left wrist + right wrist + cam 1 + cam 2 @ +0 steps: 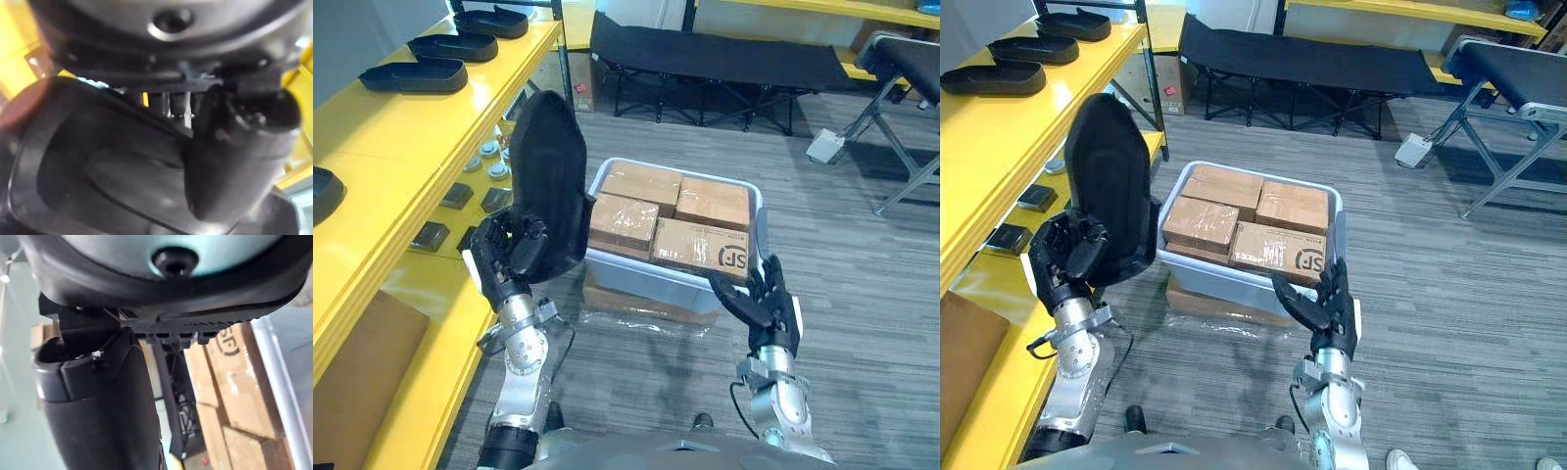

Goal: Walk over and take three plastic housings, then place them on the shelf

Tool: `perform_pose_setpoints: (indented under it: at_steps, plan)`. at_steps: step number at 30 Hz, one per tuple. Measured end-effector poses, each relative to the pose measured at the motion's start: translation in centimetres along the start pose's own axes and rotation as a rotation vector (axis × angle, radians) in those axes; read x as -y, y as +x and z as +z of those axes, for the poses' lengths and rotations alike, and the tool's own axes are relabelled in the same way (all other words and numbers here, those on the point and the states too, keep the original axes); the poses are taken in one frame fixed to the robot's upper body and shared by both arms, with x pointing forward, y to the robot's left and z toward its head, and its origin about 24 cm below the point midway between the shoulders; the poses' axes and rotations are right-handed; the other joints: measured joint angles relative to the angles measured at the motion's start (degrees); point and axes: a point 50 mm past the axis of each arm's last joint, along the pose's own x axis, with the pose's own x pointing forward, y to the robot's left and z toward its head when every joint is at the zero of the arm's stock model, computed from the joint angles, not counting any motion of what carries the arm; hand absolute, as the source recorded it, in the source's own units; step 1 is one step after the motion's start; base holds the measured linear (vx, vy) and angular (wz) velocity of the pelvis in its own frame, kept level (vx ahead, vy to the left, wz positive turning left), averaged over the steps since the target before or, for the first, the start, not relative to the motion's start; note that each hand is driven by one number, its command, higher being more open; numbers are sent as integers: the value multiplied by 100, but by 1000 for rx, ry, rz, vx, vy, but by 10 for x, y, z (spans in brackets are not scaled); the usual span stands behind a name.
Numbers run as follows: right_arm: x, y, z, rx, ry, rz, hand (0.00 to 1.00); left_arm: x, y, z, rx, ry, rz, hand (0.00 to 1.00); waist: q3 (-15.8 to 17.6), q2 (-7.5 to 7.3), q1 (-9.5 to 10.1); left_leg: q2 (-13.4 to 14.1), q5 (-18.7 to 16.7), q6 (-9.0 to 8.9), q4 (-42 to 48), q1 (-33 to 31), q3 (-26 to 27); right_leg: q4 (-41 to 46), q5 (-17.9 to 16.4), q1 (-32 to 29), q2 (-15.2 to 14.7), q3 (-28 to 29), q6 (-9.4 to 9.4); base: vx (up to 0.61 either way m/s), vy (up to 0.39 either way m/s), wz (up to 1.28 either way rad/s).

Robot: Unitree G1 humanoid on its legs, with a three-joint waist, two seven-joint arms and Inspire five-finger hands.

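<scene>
My left hand [509, 257] is shut on a black plastic housing [550, 174], holding it upright in front of the yellow shelf [382, 162]; its hollow inside [98, 176] lies against the thumb [230, 161] in the left wrist view. Three more black housings [416, 73] lie in a row on the shelf's top board, and the edge of another [321, 193] shows nearer to me. My right hand [766, 299] hangs open and holds nothing, in front of the bin's near right corner.
A pale plastic bin [646, 279] full of taped cardboard boxes [677, 217] stands on the grey floor ahead, on a wrapped flat carton [636, 305]. Small metal parts [460, 196] lie on the lower shelf board. A black folding cot [705, 59] stands behind.
</scene>
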Motion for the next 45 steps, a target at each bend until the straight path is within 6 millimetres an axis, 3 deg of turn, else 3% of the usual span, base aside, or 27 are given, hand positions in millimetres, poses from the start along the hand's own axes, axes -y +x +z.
perform_pose_setpoints:
  at_steps: [4, 9, 13, 16, 21, 25, 27, 29, 30, 32, 34, 37, 40, 45]
  plan:
    - [10, -4, -7, -33, 14, -29, 100, -11, -8, 3, -43, -138, 0, 0, -8, 17, 1, -6, -1, 0, 0, 1, -29, -7, 0, 60, 0, -20, 2, 11, -6, 4]
    - [-9, 4, -4, -18, 23, 58, 100, -10, -10, 21, 14, -208, -16, 0, -14, 53, 168, -34, 33, 17, -4, -141, -407, -47, -51, 234, 0, -458, -58, -41, -10, 38]
    - [-57, 21, 0, 12, -35, 278, 100, -16, -12, 45, 106, -240, 3, 0, -54, 126, 505, -123, 66, 20, -4, -304, -906, -131, -74, 514, 0, -985, -51, -33, -3, 55]
    - [-80, 29, 7, 54, -76, 373, 100, -25, -12, 61, 187, -256, 35, 0, -76, 177, 832, -225, 186, 54, -2, -478, -1316, -157, -98, 702, 7, -1396, -20, -3, -22, 74]
    - [-98, 38, 18, 110, -99, 431, 100, -62, -19, 75, 251, -172, 155, 0, -79, 164, 1192, -302, 208, 69, 1, -525, -1530, -176, -102, 861, 3, -1670, -19, 5, -14, 30]
    - [-102, 41, 23, 124, -86, 444, 100, -82, -30, 73, 228, -127, 239, 0, -77, 161, 1255, -298, 226, 70, -4, -529, -1622, -37, -273, 889, 4, -1738, -43, -32, -14, 14]
    - [-102, 41, 22, 114, -86, 456, 100, -80, -30, 71, 216, -156, 206, 0, -66, 159, 1250, -301, 288, 178, -20, -625, -1685, 28, -379, 972, 35, -1977, 1, -77, -22, 61]
    - [-97, 40, 22, 117, -100, 438, 100, -72, -26, 73, 227, -160, 109, 0, -53, 162, 1160, -315, 476, 459, -1, -861, -1461, 84, -433, 1141, 55, -2470, 27, -57, 20, 108]
    - [-96, 41, 22, 116, -107, 430, 100, -71, -26, 73, 229, -160, 86, 0, -45, 167, 1173, -349, 523, 451, 0, -905, -1509, 142, -465, 1156, 39, -2547, 38, -24, 45, 99]
    - [-93, 41, 22, 130, -154, 419, 100, -67, -25, 75, 232, -159, 28, 0, 20, 180, 1200, -491, 624, 395, 1, -1006, -1781, 496, -737, 1152, -68, -2592, -32, -16, 47, 77]
    - [-91, 40, 24, 134, -140, 401, 100, -63, -24, 76, 233, -171, -27, 0, 180, 206, 1151, -639, 645, 472, 0, -1015, -2034, 1077, -1294, 1057, -140, -2214, -332, -48, 11, 81]
    - [-78, 36, 27, 143, -108, 338, 100, -55, -21, 77, 232, -181, -98, 0, 287, 160, 1078, -805, 746, 601, -2, -1120, -2073, 1526, -1796, 942, -139, -1707, -398, -75, -44, 87]
    - [-72, 38, 31, 156, -99, 321, 100, -51, -21, 76, 227, -191, -115, 0, 371, 163, 1012, -825, 899, 675, 6, -1188, -1968, 1617, -1830, 938, -156, -1689, -127, -45, -28, 34]
    - [-74, 37, 35, 179, -113, 377, 100, -43, -22, 72, 206, -213, -132, 0, 439, 254, 993, -814, 870, 647, 6, -1143, -1755, 1791, -1906, 845, -263, -1541, 77, -52, -2, -9]
